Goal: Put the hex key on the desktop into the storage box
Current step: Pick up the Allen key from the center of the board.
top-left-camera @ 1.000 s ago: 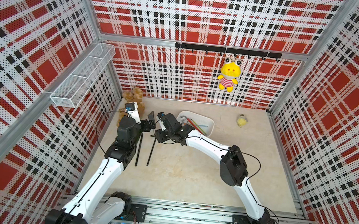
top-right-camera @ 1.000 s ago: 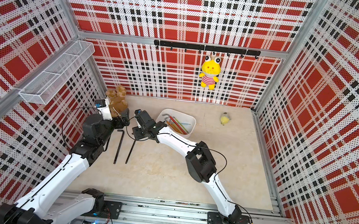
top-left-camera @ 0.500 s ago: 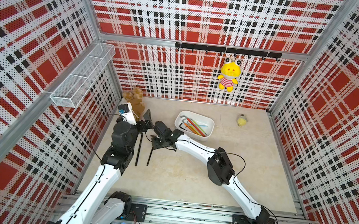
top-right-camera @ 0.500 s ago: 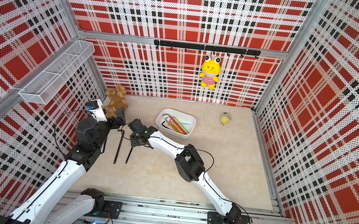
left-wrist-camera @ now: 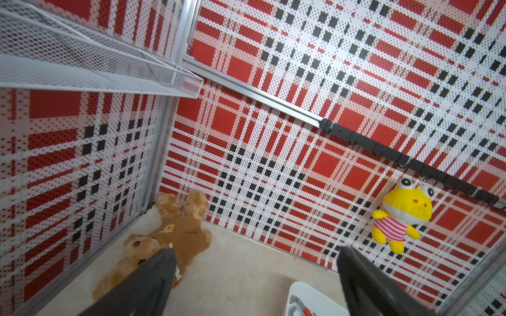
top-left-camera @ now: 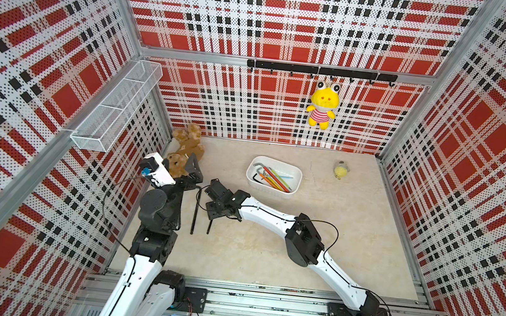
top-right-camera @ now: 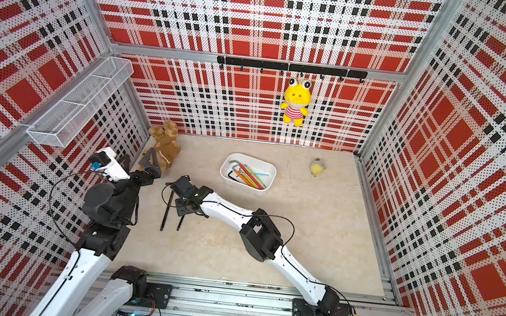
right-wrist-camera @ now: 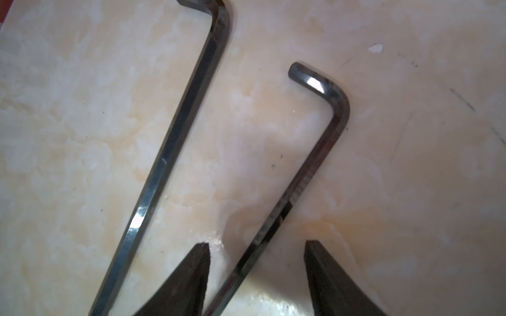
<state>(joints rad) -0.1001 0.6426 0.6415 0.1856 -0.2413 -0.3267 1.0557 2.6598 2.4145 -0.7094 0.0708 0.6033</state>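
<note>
Where the right end effector (right-wrist-camera: 256,245) hangs low over the desk (top-left-camera: 266,254), we see its two fingers (right-wrist-camera: 186,279) spread, one on each side of the shaft of the short hex key (right-wrist-camera: 305,175), with a gap on both sides and no pinch. This key lies flat on the desk, its bent end at the far end from the fingers. Just beside it, and apart from it, lies the long hex key (right-wrist-camera: 167,153), also flat and running nearly the same way. In both top views the two keys sit near the left side of the desk, between the two arms. The white box (top-left-camera: 273,193) stands well apart from them, nearer the back wall, and already holds several coloured keys (top-left-camera: 275,179). The left end effector (left-wrist-camera: 256,250) is raised and spread wide with nothing between its fingers; it points toward the back corner, where a brown teddy bear (left-wrist-camera: 180,232) lies on the desk.
</note>
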